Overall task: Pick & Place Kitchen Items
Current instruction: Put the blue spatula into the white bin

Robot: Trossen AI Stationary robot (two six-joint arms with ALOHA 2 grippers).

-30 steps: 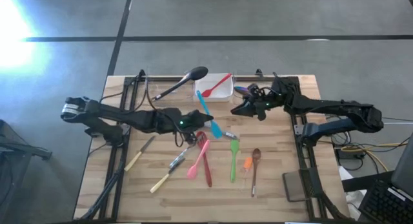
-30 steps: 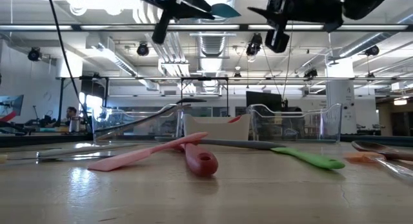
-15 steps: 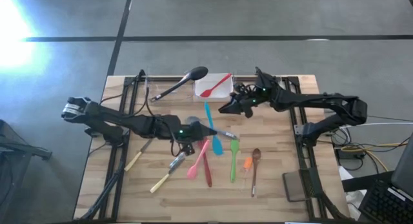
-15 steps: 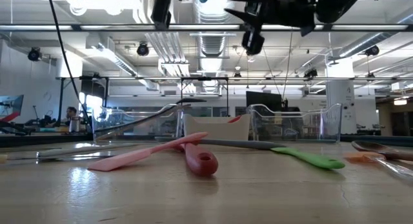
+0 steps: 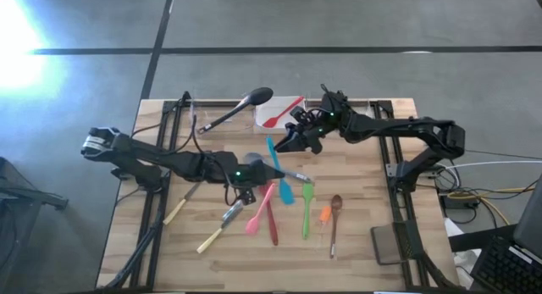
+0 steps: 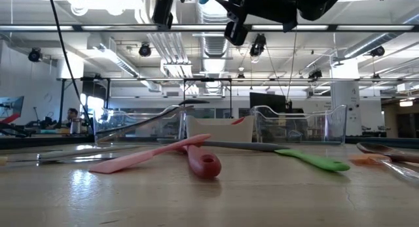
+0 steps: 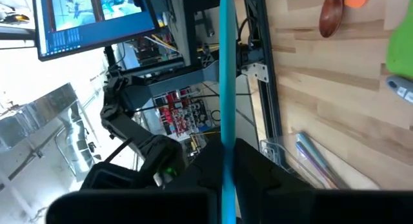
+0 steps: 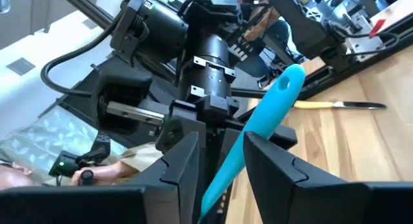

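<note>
At centre frame of the high view, the left gripper [image 5: 251, 169] is pinching a slim teal plastic spatula [image 5: 276, 163] above the wooden slatted table [image 5: 364, 192], while the right gripper [image 5: 286, 144] is reaching in with its fingers [image 8: 274, 166] spread on either side of the handle; this looks like a hand-over, so the next move calls for the right fingers to close before the left lets go. Other utensils, among them a green spoon [image 5: 306, 209], are lying below centre, and a ceiling-lit workshop is filling the low view
</note>
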